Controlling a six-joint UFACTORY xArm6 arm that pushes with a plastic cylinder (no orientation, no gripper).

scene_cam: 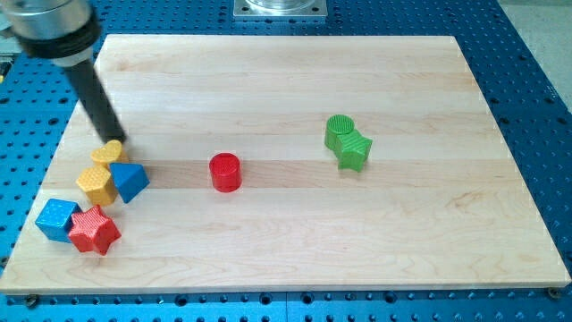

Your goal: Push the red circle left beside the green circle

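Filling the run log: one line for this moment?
my tip: touching yellow block | red circle: mid-board, untouched | green circle: view's right of it

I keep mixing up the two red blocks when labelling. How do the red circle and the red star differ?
The red circle is a round cylinder; the red star has points. The red circle stands alone mid-board; the red star sits at the view's lower left, against the blue cube. My tip is nearer the star's cluster. Both are red.
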